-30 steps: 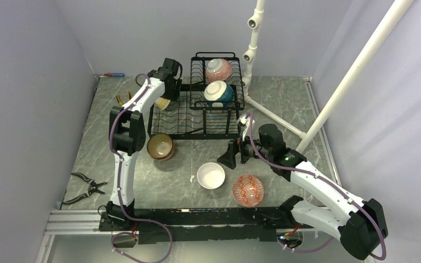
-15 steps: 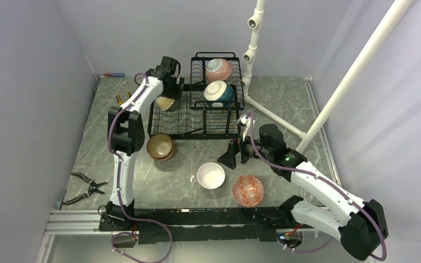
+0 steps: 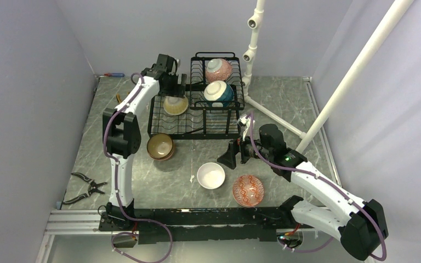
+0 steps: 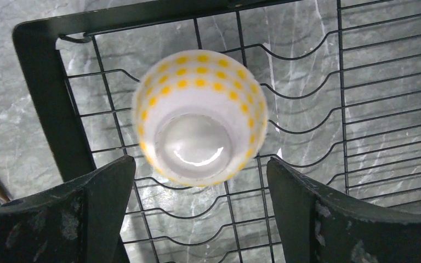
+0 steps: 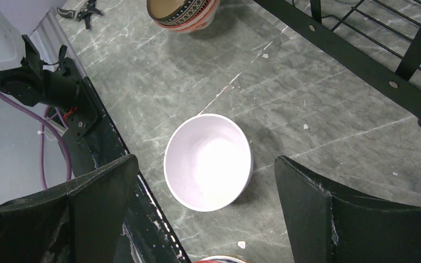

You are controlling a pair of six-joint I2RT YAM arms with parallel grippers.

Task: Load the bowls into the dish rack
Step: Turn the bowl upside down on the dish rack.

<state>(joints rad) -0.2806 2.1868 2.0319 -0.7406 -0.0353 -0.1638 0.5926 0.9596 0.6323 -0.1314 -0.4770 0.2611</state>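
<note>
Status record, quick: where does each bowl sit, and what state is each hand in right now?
lower tier of dish rack: yellow-dotted bowl, upside down on the wires
upper tier: pink bowl; teal-and-white bowl
table: brown bowl; white bowl; red-patterned bowl
left hand: open, above the yellow-dotted bowl, not gripping it
right hand: open, empty, over the white bowl

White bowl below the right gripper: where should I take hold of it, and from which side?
Pinch the white bowl at its rim from above, one finger inside the wall and one outside. It sits upright, mouth up, with bare table all around it, so the thin rim is the free edge. The open right gripper is aimed at it.
</note>
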